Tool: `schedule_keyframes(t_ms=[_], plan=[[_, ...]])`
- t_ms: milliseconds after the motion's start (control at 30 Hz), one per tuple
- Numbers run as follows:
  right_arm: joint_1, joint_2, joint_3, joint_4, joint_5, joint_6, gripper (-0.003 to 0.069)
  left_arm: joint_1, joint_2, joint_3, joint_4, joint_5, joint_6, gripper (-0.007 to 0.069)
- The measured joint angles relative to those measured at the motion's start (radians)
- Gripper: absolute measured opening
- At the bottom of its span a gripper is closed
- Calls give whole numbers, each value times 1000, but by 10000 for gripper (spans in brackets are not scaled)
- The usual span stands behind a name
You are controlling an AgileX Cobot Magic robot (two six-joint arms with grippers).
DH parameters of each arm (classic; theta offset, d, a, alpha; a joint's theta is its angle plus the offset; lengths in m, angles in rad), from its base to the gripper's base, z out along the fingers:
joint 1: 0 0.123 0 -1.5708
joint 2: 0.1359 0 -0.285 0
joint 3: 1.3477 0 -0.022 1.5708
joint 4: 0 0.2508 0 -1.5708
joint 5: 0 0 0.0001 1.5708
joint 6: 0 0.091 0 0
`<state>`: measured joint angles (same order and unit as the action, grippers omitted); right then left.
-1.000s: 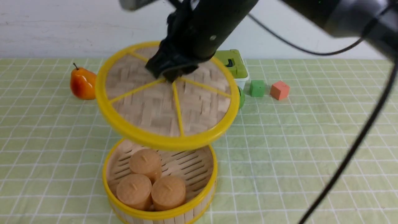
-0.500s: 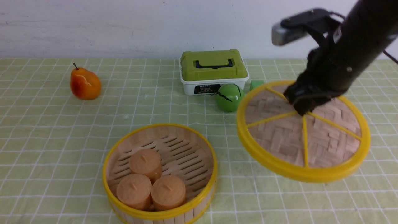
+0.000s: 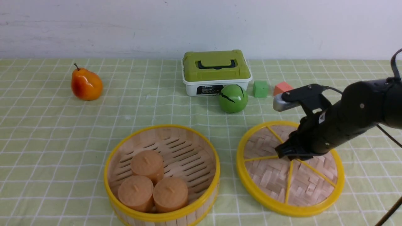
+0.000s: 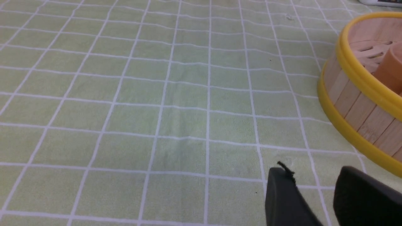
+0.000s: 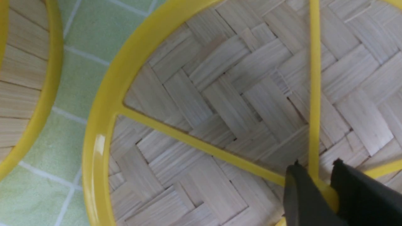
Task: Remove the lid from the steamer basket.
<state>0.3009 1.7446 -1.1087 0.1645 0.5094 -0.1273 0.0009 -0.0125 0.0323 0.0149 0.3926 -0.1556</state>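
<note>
The steamer basket [image 3: 188, 216] stands uncovered at the front centre, with three orange-brown cakes [image 3: 147, 163] on its slotted floor. The lid [image 3: 267, 175] lies level, on or just above the cloth, to the right of the basket and apart from it. My right gripper [image 3: 287, 153] is shut on the lid's central yellow knob. In the right wrist view the fingers [image 5: 317, 169] pinch the knob where the spokes of the lid [image 5: 220, 103] meet, and the basket's rim [image 5: 28, 78] shows beside it. My left gripper [image 4: 311, 175] is open and empty over the cloth, beside the basket's wall [image 4: 355, 103].
An orange pear [image 3: 86, 84] sits at the back left. A white box with an olive-green top [image 3: 216, 72] stands at the back centre, with a green ball [image 3: 233, 98] in front of it. A green cube [image 3: 260, 88] and a red cube [image 3: 281, 88] lie behind the lid.
My right gripper carried the lid from above the basket to the right, then lowered it to cloth level. The basket and its cakes are now uncovered.
</note>
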Motion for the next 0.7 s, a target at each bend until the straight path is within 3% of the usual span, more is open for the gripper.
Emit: schedule_keyframes(t_ms=[67, 200, 300, 400, 567, 700], plan=[[0, 19, 0, 4, 4, 0, 130, 0, 0, 0, 0, 0, 0, 239], [0, 27, -4, 5, 16, 15, 276, 0, 0, 0, 0, 0, 0, 239], [0, -24, -25, 8, 64, 16, 425, 0, 0, 0, 0, 0, 0, 239], [0, -142, -38, 10, 102, 16, 514, 0, 0, 0, 0, 0, 0, 239], [0, -383, -42, -14, 171, 15, 539, 0, 0, 0, 0, 0, 0, 239], [0, -653, -22, -55, 300, 15, 481, 0, 0, 0, 0, 0, 0, 239]])
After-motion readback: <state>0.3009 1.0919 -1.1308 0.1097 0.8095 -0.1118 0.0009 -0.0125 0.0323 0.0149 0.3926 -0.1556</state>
